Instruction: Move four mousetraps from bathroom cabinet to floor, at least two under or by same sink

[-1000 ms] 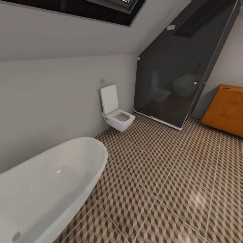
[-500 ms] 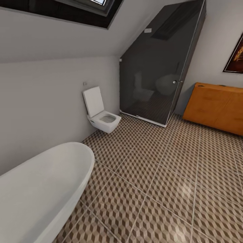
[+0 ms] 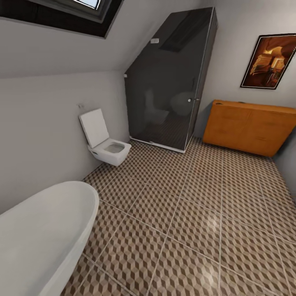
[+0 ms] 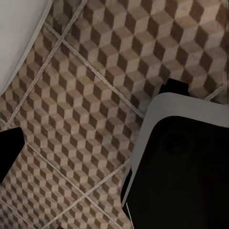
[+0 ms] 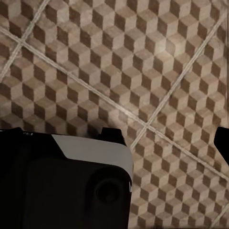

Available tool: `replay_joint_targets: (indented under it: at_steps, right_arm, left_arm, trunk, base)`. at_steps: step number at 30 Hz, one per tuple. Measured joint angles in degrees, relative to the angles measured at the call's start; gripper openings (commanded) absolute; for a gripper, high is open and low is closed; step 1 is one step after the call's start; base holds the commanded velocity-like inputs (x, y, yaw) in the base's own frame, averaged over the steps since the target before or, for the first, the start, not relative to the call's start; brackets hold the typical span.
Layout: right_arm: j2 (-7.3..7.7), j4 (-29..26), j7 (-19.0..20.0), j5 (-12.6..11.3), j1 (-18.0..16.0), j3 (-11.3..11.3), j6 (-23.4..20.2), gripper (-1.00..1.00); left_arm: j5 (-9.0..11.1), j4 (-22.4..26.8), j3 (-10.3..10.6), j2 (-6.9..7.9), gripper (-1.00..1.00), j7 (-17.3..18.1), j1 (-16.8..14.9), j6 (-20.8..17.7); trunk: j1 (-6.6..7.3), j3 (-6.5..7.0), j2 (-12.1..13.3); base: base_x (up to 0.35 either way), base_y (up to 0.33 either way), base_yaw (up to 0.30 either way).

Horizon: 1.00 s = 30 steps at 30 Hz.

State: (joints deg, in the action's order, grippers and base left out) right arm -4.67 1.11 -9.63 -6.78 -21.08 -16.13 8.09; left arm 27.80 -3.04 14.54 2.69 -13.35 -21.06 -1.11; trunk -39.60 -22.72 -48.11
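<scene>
The left pincer's state cannot be told: the left wrist view shows only a dark tip (image 4: 10,143) at one edge and the robot's grey-and-black body (image 4: 181,162) over the floor (image 4: 95,95), with nothing between any fingers. The right pincer is the same case; a dark tip (image 5: 223,138) sits at the frame edge above the tiles (image 5: 119,62), beside the robot's body (image 5: 71,186). Neither seems to carry anything, as far as these views let me judge.

Outward, the head view looks across the cube-patterned floor (image 3: 189,213). A white bathtub (image 3: 41,234) curves in at the near left, a wall-hung toilet (image 3: 105,144) stands further along the same wall, and a dark glass shower (image 3: 168,82) fills the far corner. Just beside the shower, against the far wall under a framed picture (image 3: 269,61), stands the orange-brown cabinet (image 3: 246,125), its fronts closed. The mousetraps are presumably inside it, hidden.

The task looks barely begun: the robot is well apart from the cabinet and has yet to reach it and open a drawer.

The traps should be light, stiff and flat, so lifting them off a drawer bottom will be awkward. I would take each by the long edges of its wooden board, clear of the wire, since a pinch on the wire could slip or twist the trap.
</scene>
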Motion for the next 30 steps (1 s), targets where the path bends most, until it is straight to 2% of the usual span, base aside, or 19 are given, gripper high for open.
replay_joint_targets:
  at_steps: [30]
  right_arm:
    - [-0.04,0.0,0.04,0.0,0.03,0.0,0.0,1.0]
  left_arm:
    - [0.09,0.15,-0.09,-1.18,1.0,0.12,0.0,0.0]
  trunk:
    - [0.0,1.57,0.0]
  base:
    - [0.0,0.0,-0.286]
